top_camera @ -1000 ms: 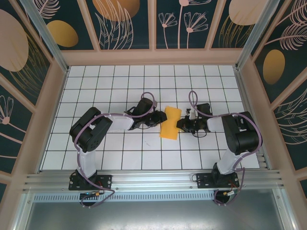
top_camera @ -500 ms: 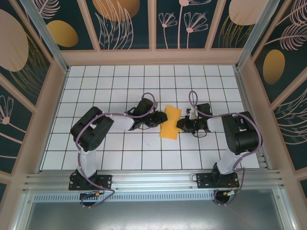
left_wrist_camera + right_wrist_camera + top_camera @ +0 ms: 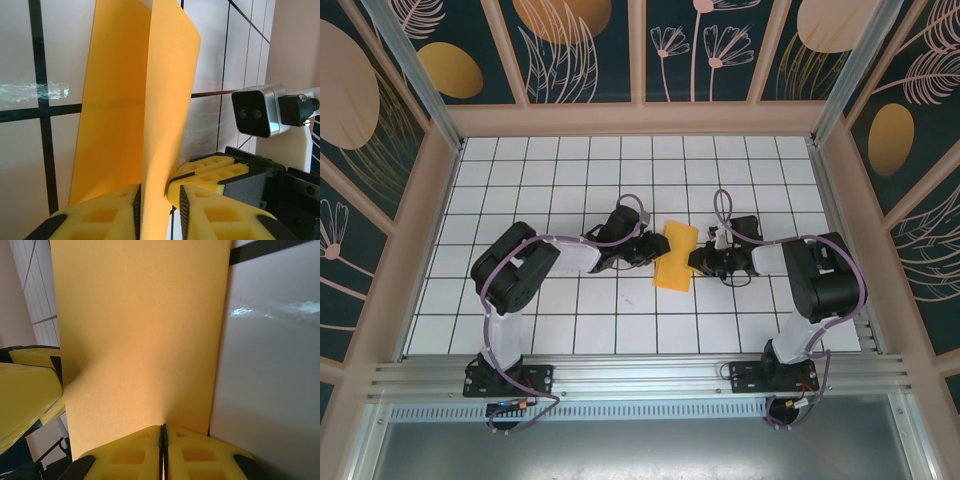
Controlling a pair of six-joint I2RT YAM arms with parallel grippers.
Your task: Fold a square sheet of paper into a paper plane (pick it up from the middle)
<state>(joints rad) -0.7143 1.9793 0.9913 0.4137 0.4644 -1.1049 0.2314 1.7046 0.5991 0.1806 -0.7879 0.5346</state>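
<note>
at the centre of the top view the square sheet of paper [image 3: 676, 256] lies part-folded on the table [image 3: 570, 160], the right gripper [image 3: 162, 430] pinching its edge, likely to anchor it, while the left gripper [image 3: 159, 195] straddles the raised flap, whether clamped i cannot tell.

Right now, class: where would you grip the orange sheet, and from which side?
On the square sheet of paper, I'd pinch the raised flap at its edge, coming in level from the left. It stands up with both faces free; the other half lies flat.
</note>
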